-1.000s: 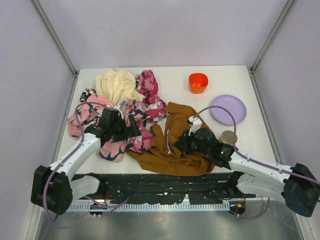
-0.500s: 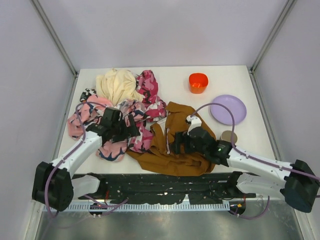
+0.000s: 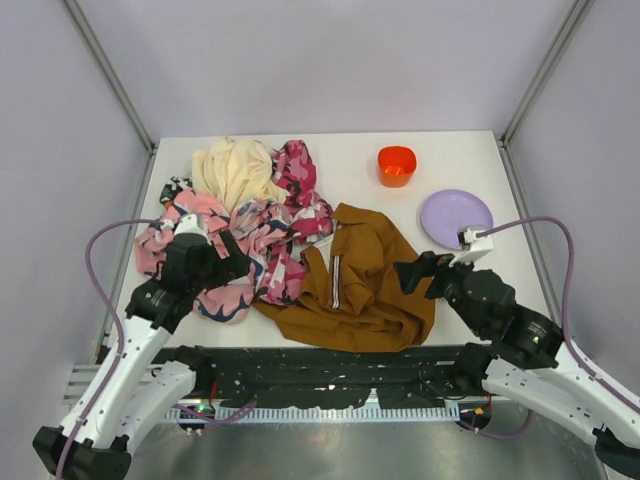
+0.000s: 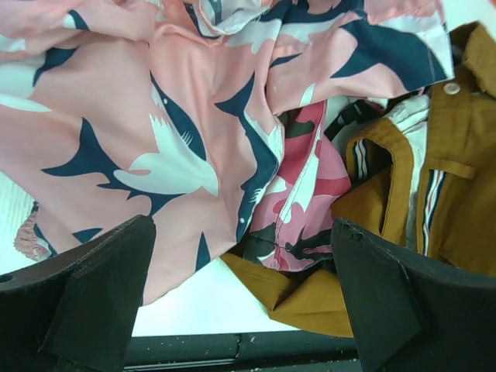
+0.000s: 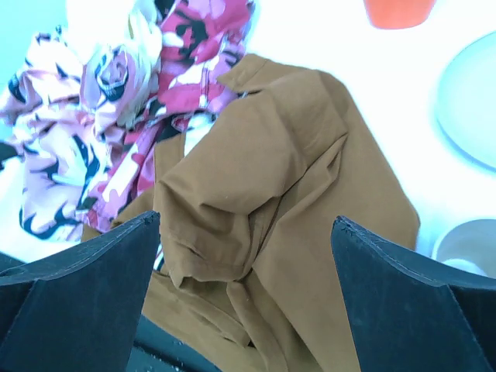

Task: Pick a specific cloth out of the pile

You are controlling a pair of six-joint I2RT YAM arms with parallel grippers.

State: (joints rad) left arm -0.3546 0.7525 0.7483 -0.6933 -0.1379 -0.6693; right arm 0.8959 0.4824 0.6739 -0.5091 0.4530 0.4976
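Rust-brown cloth [image 3: 365,285] is lying front-centre, left edge touching the pile [image 3: 240,215]. It's looking soft, floppy, prob. light, so I'm thinking pinch a raised fold on its right side. Left gripper [image 4: 242,225] & right gripper [image 5: 246,219] are both gaping wide, carrying nothing.

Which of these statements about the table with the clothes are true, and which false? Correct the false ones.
1. The rust-brown cloth lies at the right edge of the pile. True.
2. The right end effector is shut on the cloth. False: it is open and holds nothing.
3. The orange cup stands on the purple plate. False: it stands apart on the table.
4. The cream cloth lies at the pile's far side. True.
5. The left end effector is open. True.
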